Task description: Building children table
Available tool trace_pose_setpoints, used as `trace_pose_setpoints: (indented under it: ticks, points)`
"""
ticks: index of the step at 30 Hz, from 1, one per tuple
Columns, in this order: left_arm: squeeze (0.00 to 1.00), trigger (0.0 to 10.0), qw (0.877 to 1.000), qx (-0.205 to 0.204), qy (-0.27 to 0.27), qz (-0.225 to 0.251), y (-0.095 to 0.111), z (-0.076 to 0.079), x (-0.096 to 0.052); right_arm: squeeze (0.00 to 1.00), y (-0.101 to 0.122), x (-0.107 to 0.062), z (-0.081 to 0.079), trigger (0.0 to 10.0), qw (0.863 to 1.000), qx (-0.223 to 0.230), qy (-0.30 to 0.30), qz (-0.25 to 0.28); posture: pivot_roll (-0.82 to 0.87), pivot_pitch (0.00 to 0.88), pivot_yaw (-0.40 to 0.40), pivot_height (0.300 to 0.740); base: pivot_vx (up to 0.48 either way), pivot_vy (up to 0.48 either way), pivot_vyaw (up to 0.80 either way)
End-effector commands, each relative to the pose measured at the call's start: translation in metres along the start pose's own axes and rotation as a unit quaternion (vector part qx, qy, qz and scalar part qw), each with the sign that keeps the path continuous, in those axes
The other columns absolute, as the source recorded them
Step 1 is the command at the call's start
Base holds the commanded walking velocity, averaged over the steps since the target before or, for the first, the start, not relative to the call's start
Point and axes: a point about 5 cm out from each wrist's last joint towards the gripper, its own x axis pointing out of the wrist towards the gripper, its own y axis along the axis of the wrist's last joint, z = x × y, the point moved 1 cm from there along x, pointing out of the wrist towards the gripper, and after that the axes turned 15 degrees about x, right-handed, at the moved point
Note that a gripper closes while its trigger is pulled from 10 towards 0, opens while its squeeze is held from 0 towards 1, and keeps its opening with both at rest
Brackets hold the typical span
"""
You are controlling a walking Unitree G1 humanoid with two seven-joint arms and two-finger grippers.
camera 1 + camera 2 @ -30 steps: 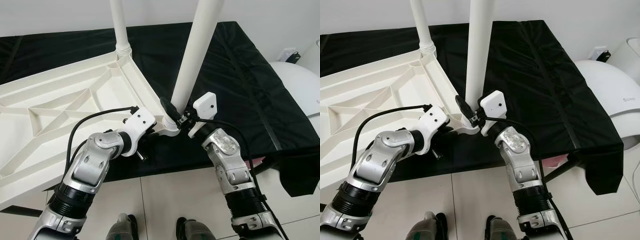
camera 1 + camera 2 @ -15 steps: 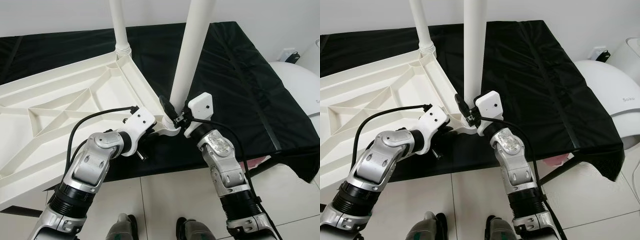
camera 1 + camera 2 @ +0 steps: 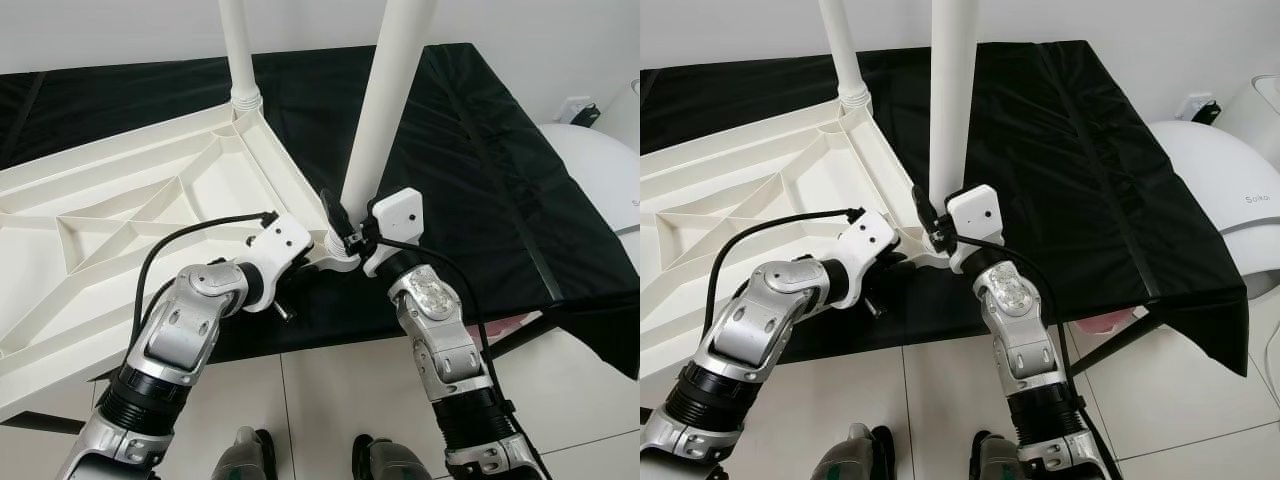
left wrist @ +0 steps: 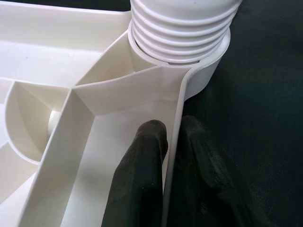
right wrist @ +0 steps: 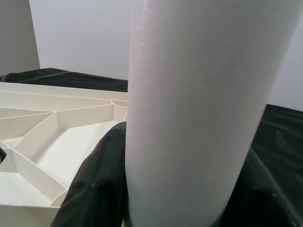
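Observation:
A white children's tabletop (image 3: 120,230) lies upside down on a black-covered table, its ribbed underside up. One white leg (image 3: 238,50) stands in the far corner socket. A second white leg (image 3: 385,95) stands in the near corner socket (image 3: 340,255), leaning slightly right. My right gripper (image 3: 345,228) is shut on the base of this leg (image 5: 199,109), one finger (image 5: 94,189) on each side. My left gripper (image 4: 173,156) is shut on the tabletop's rim wall (image 4: 177,118) just beside the threaded socket (image 4: 182,28).
The black cloth (image 3: 470,170) covers the table to the right, its edge hanging over the tiled floor (image 3: 330,400). A white rounded appliance (image 3: 1210,170) stands at the right. My feet (image 3: 310,460) are close to the table's front edge.
My right arm has swung left and the near leg has kept about the same slight rightward lean. The left gripper has stayed on the rim.

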Motion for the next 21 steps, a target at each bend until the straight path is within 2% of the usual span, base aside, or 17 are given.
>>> trace_pose_setpoints:
  ticks: [1, 21]
  points:
    - [0.0, 10.0, 0.999, 0.016, 0.034, 0.027, 0.0158, -0.0079, -0.0014, 0.0, -0.0148, -0.0068, 0.0047, 10.0, 0.999, 0.007, -0.028, -0.034, -0.09, 0.184, 0.008, 0.74, 0.0, 0.0, 0.0]
    - [0.0, 10.0, 0.999, 0.017, 0.035, 0.031, 0.0177, -0.0058, -0.0002, 0.0, -0.0145, -0.0056, 0.009, 10.0, 0.995, -0.019, -0.101, -0.021, -0.08, 0.164, -0.008, 0.74, 0.0, 0.0, 0.0]
